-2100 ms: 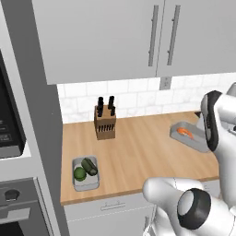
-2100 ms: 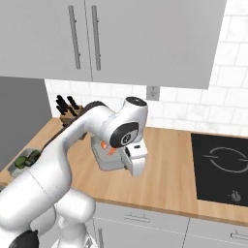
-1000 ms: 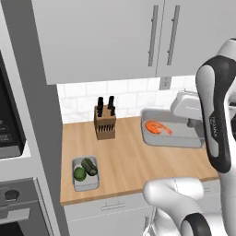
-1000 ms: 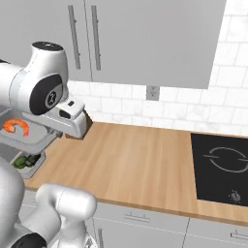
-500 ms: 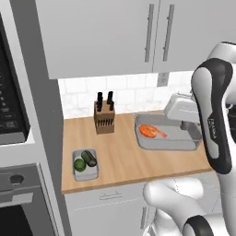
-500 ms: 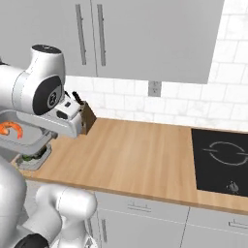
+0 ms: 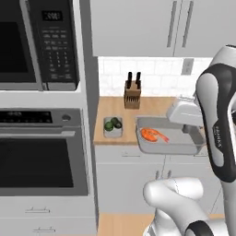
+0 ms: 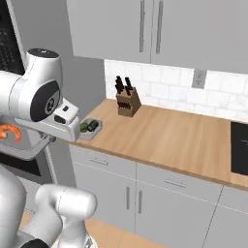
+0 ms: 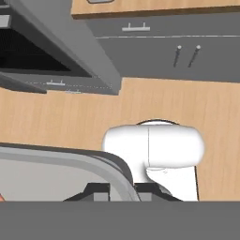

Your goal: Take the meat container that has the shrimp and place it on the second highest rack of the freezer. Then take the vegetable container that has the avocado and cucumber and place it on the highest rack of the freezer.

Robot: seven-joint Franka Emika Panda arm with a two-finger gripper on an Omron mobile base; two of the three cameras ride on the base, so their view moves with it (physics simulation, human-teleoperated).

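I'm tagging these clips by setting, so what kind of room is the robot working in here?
A rendered home kitchen, it seems. There is a built-in microwave above a black oven, a wooden counter with a knife block against white tile, and grey cabinets overhead.

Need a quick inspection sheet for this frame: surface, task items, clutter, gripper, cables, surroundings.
Surface: wooden counter, bare apart from the items below.
Job's things: shrimp lies in grey meat container, held off the counter in front of its edge; avocado and cucumber in vegetable container on the counter's left end.
Clutter: knife block by the backsplash.
Gripper: gripper clamped on the meat container's rim.
Cables: nothing seen.
Surroundings: microwave above oven to the left; upper cabinets; cooktop to the right.
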